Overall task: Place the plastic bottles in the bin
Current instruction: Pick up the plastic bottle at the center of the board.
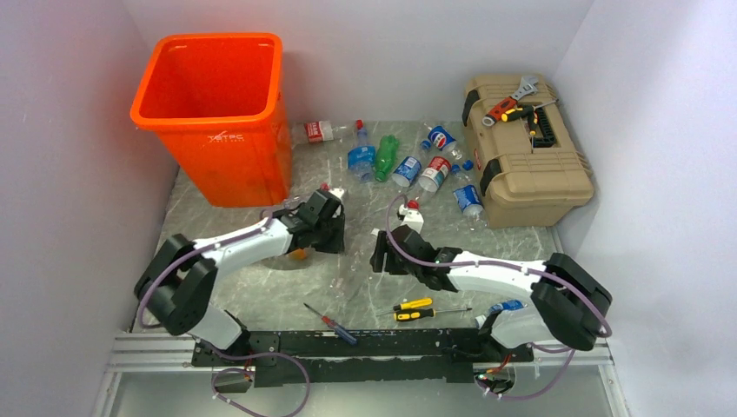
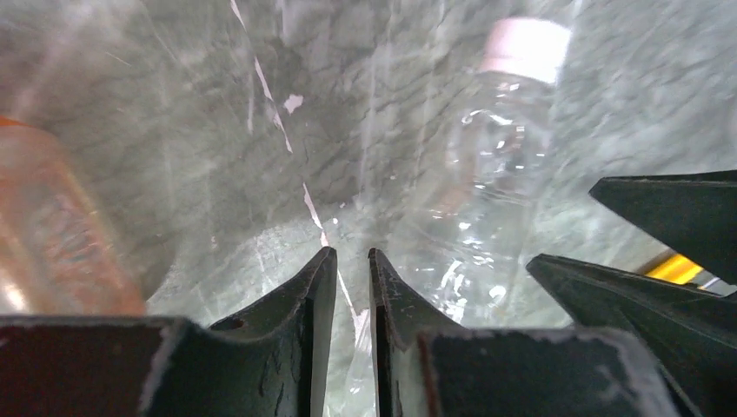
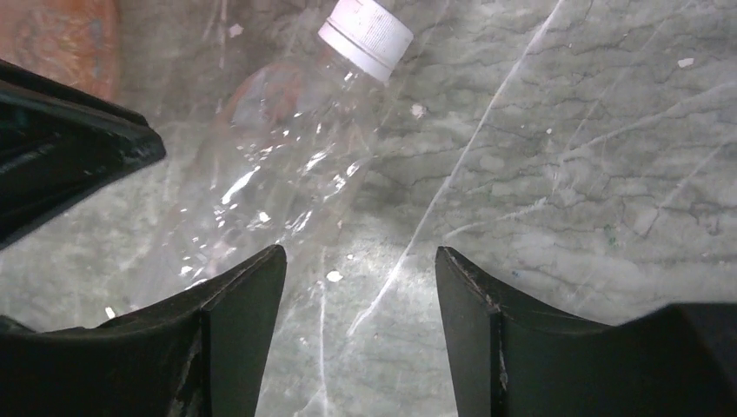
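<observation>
Nothing here reads clearly. The orange bin (image 1: 217, 165) carries a short line of small white lettering (image 1: 228, 137) on its front wall just below the rim, too small to make out. In the far row, one bottle (image 1: 441, 139) shows a round red, white and blue emblem on its label. A red-labelled bottle (image 1: 320, 131) and blue-labelled bottles (image 1: 361, 161) bear print too fine to read.
</observation>
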Controlling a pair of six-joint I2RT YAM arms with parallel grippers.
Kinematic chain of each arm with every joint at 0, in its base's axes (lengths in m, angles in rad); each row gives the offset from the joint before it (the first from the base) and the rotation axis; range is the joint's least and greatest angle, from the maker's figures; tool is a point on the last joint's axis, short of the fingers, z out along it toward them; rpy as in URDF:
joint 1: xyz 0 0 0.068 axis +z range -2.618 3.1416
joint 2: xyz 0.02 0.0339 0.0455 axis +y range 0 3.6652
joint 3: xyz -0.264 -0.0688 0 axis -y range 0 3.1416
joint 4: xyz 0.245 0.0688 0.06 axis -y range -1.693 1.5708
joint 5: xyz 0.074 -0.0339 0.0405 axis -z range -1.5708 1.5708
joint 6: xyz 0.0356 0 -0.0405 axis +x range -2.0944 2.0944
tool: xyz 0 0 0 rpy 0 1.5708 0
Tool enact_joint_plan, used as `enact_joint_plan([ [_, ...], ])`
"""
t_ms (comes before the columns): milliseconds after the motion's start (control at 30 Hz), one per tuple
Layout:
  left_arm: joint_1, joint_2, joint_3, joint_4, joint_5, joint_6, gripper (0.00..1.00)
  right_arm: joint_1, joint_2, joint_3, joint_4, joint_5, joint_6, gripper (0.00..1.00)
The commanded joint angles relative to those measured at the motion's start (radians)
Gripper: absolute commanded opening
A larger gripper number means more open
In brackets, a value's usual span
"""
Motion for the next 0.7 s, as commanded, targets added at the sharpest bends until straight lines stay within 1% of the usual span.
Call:
enact_joint_plan([
  [0, -0.004, -0.158, 0.034, -0.017, -0.108, 0.008, 0.26, -0.002, -0.127, 0.032, -0.042, 0.012, 0.025, 0.72],
  [67, -0.002, -0.226, 0.062, -0.060, -0.200, 0.035, 0.28, 0.000, -0.168, 0.026, -0.028, -0.047, 0.017, 0.84],
  [100, 0.000, -0.265, 0.076, -0.081, -0.247, 0.052, 0.31, 0.005, -0.173, 0.035, -0.031, -0.073, 0.020, 0.94],
  [133, 0.003, -0.302, 0.088, -0.098, -0.287, 0.071, 0.36, 0.014, -0.166, 0.062, -0.049, -0.087, 0.029, 0.99],
  [233, 0.012, -0.418, 0.117, -0.136, -0.397, 0.137, 0.51, 0.073, -0.100, 0.155, -0.144, -0.049, 0.065, 1.00],
  [300, 0.017, -0.498, 0.123, -0.154, -0.457, 0.179, 0.62, 0.081, -0.036, 0.210, -0.237, -0.016, 0.155, 1.00],
  [367, 0.019, -0.558, 0.106, -0.153, -0.510, 0.212, 0.72, 0.081, 0.022, 0.253, -0.302, 0.028, 0.217, 1.00],
  [433, 0.020, -0.617, 0.051, -0.135, -0.568, 0.211, 0.83, 0.085, 0.074, 0.291, -0.368, 0.085, 0.264, 1.00],
  [500, 0.021, -0.677, -0.015, -0.103, -0.605, 0.202, 0.89, 0.097, 0.107, 0.335, -0.442, 0.151, 0.285, 1.00],
  [567, 0.021, -0.721, -0.069, -0.077, -0.624, 0.190, 0.93, 0.109, 0.137, 0.369, -0.500, 0.198, 0.287, 1.00],
  [667, 0.021, -0.744, -0.091, -0.060, -0.621, 0.183, 0.94, 0.110, 0.174, 0.378, -0.502, 0.174, 0.275, 1.00],
])
